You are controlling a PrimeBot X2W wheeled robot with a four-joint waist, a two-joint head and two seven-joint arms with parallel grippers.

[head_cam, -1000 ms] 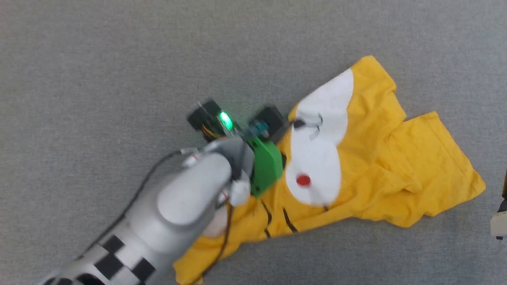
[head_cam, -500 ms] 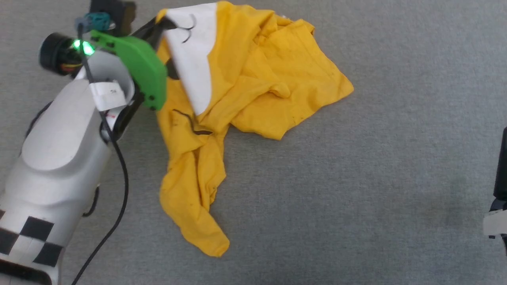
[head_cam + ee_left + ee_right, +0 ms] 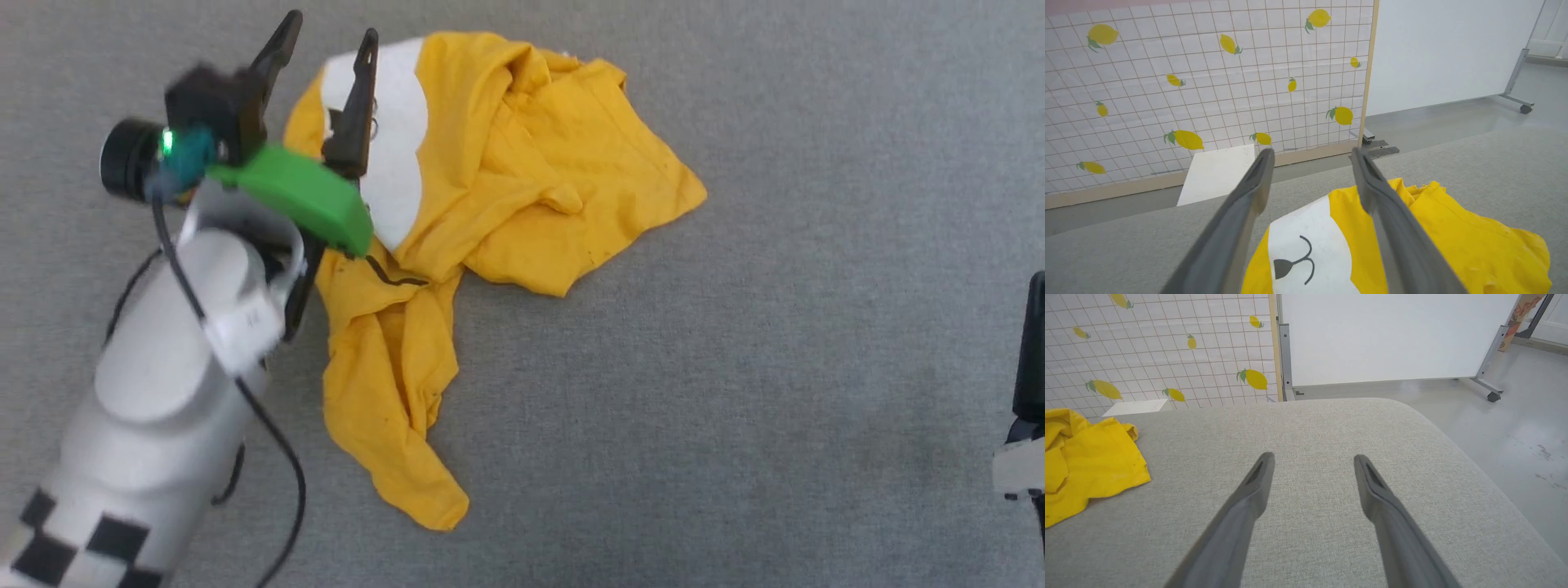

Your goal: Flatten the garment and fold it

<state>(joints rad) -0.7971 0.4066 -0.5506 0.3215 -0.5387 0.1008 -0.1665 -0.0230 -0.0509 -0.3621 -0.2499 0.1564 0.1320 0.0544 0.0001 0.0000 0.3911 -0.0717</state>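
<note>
Head view, left side: the left gripper points toward the top of the view, its two dark fingers spread apart. The inner finger crosses the white face patch of the garment; it does not touch the cloth. In the left wrist view the left gripper straddles the same white patch, with the printed black nose and mouth low between the fingers.

Centre-left: the garment lies crumpled on the grey padded surface, in the upper left part of the view. It is not flat. Its bulk is a wide, bunched mass near the top, with one corner pointing right. From that mass a narrow twisted tail runs toward the bottom of the view and ends in a rounded tip. The long axis follows this tail, near vertical in the view; the overall outline is an L.

Right side: in the right wrist view the right gripper hovers over bare surface, fingers wide apart, well clear of the garment at the left edge.
</note>
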